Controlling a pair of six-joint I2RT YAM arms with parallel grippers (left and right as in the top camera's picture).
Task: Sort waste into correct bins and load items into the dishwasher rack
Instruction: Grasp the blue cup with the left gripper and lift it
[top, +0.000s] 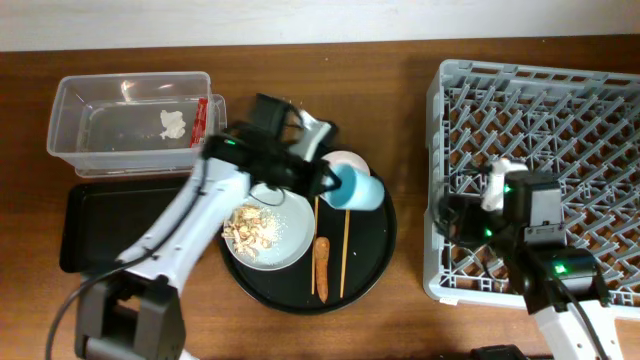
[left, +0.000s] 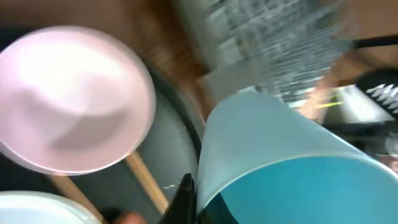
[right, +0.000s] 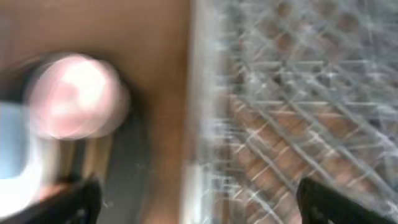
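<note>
**Item:** light-blue cup (top: 358, 189).
**Location:** in the left gripper (top: 327, 181), above the round black tray (top: 375, 250), just beside the white bowl (top: 346, 161).
**Jaws:** clamped on the cup's rim, one finger (left: 186, 198) against the wall's edge.
**Orientation:** tipped over, long axis roughly level and running toward the dishwasher rack (top: 470, 72). I judge the mouth faces back at the wrist.
**Right gripper** (top: 448, 215): over the rack's left edge, fingers spread wide, empty.
**Hazards I note:**
- A rim pinch may let the cup pivot or slip.
- The two arms may meet at the rack's edge.
</note>
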